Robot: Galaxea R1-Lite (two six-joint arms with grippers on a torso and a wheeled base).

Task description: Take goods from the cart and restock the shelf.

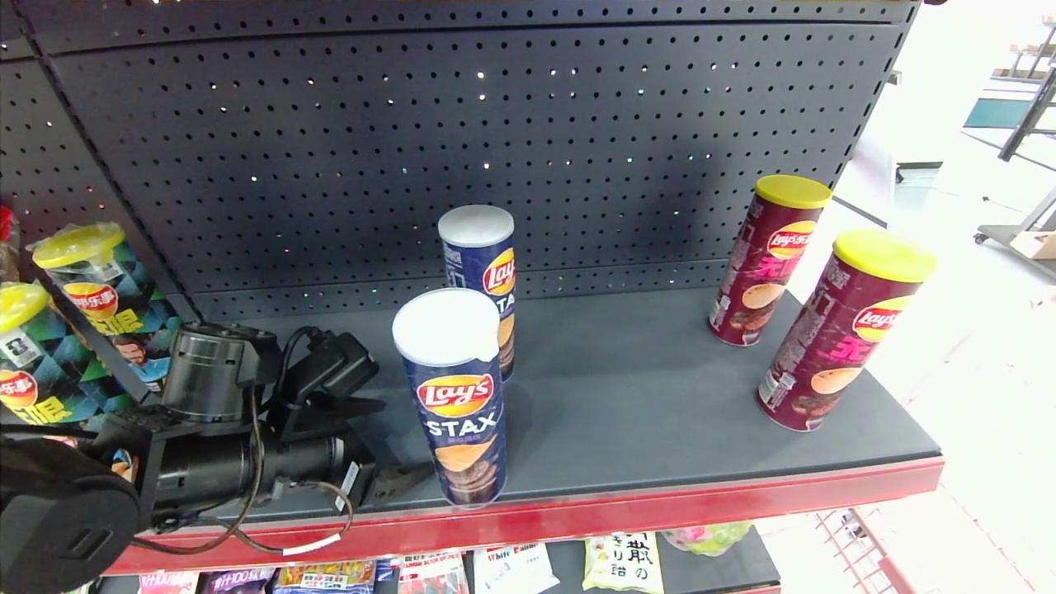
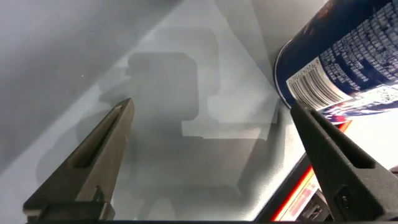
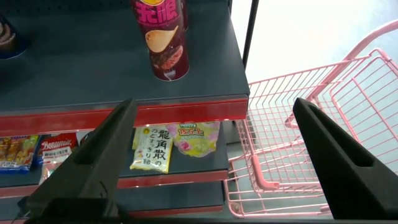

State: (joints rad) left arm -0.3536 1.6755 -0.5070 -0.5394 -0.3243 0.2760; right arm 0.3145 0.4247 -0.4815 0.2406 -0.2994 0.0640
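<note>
Two blue chip cans stand mid-shelf, one at the front edge (image 1: 456,400) and one behind it (image 1: 483,272). Two maroon cans with yellow lids stand to the right, one near the back (image 1: 766,260) and one nearer the front (image 1: 837,334). My left gripper (image 1: 396,445) rests low over the shelf just left of the front blue can (image 2: 342,56). It is open (image 2: 211,106) with nothing between its fingers. My right gripper (image 3: 214,102) hangs open and empty in front of the shelf. Beyond it are a maroon can (image 3: 163,37) and the pink cart (image 3: 311,137).
The dark shelf board (image 1: 643,396) has a red front lip and a pegboard back wall. More yellow-lidded cans (image 1: 91,289) fill the bay to the left. Snack bags (image 3: 152,149) lie on the lower shelf. The board between the blue and maroon cans is bare.
</note>
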